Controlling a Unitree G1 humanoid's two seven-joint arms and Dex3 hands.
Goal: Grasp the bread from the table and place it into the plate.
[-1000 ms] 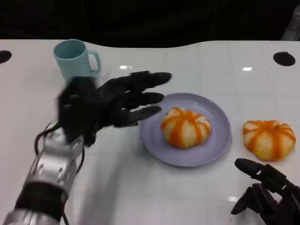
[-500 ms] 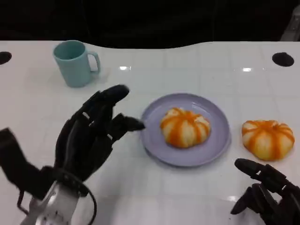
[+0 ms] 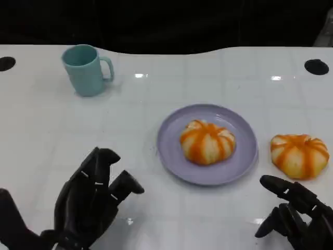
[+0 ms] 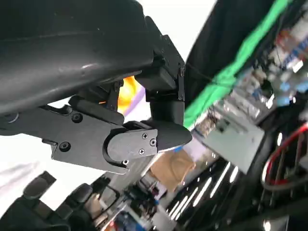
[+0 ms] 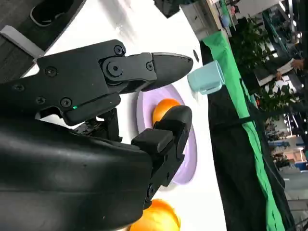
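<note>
A: Head view, biggest first: white bench, then the lilac plate mid-bench with one orange-striped bread sitting in it.

B: And the second bread?

A: On the bench just right of the plate, not touching it. Teal mug far back left.

B: Hands?

A: Left hand low at front left, fingers mostly closed, holding nothing. Right hand front right, near that loose bread, released and also empty.
</note>
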